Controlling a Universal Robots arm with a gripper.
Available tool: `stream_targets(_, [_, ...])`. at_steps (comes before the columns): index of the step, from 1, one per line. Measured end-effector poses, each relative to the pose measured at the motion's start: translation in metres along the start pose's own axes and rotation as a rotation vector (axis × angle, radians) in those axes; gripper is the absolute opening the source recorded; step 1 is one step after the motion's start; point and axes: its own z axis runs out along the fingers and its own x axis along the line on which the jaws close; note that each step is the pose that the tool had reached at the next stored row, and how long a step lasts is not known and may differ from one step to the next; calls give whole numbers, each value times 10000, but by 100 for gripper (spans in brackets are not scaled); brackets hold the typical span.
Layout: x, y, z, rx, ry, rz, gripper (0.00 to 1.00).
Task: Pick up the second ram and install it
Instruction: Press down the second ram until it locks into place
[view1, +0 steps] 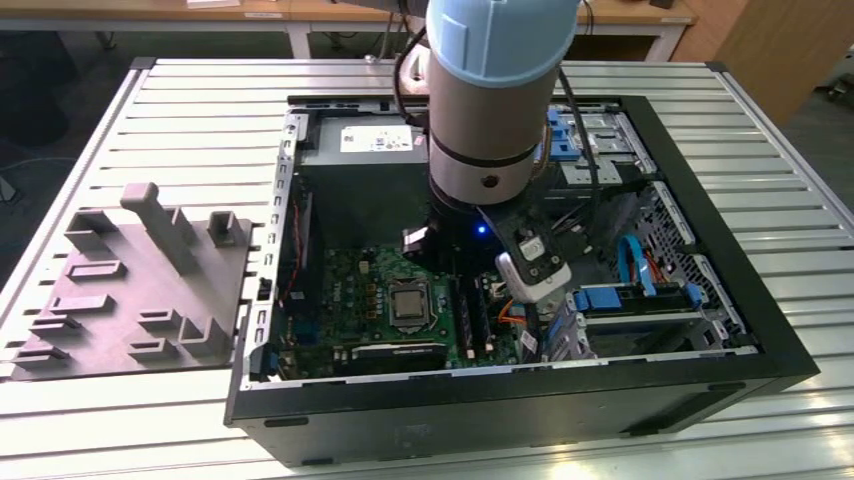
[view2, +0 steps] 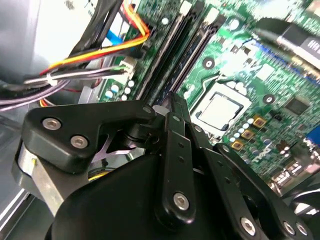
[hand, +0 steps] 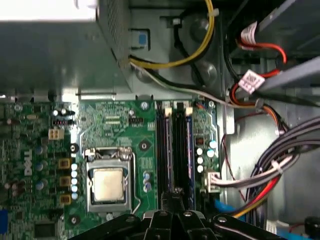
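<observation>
The second ram (hand: 189, 155), as best I can judge, is the thin blue edge I see standing in the black slot rails (hand: 165, 150) in the first wrist view. It runs the length of its rail and looks level, so I take it as down in its slot rather than carried. I cannot tell whether the end latches have closed on it, nor can I rule out that this blue edge is another stick.

My gripper (view2: 170, 102) sits low over the near end of those rails. The fingers are drawn together with no gap that I can make out, and I see no board held between them. They look to be touching or just above the rail tops, but I cannot tell which.

So I judge the pick-up done and the seating either finished or in its last press; confirming the latches is what is left.

Outward from there, the processor (hand: 107, 184) lies just beside the rails on the green motherboard (hand: 115, 125), on the exterior view's left of them. Bundled cables (hand: 280, 155) hang on the other side. The open computer case (view1: 534, 400) rests on the slatted table (view1: 200, 100), with a grey fixture block (view1: 134, 290) well apart on the exterior view's left.
</observation>
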Motion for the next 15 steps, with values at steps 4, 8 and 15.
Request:
stream_targets(4, [-4, -82, -4, 1, 3, 0, 10])
stream_targets(8, [-6, -133, -6, 5, 6, 0, 10])
stream_targets(15, [-14, -236, -10, 19, 27, 7, 10])
